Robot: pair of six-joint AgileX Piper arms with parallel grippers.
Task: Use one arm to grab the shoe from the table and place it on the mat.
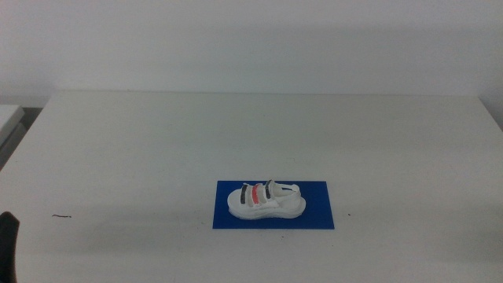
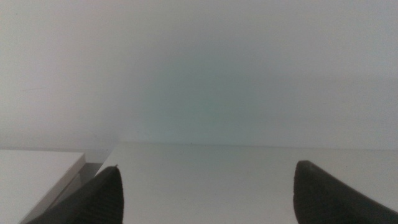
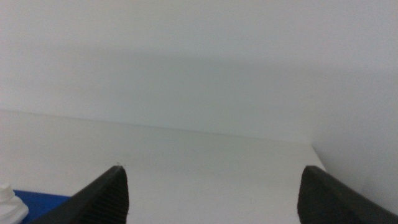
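Observation:
The white shoe (image 1: 265, 200) with dark grey and red straps lies on its sole on the dark-blue mat (image 1: 314, 218), near the front middle of the white table (image 1: 157, 141). No gripper is near it. In the middle view only a dark part of the left arm (image 1: 7, 244) shows at the bottom left edge; the right arm is out of that view. My left gripper (image 2: 205, 193) is open and empty over bare table. My right gripper (image 3: 214, 193) is open and empty; a corner of the mat (image 3: 43, 204) and a bit of the shoe (image 3: 7, 204) show beside it.
A thin dark mark (image 1: 61, 216) lies on the table at the front left. A second white surface (image 1: 9, 116) adjoins the table's far left edge. A pale wall stands behind the table.

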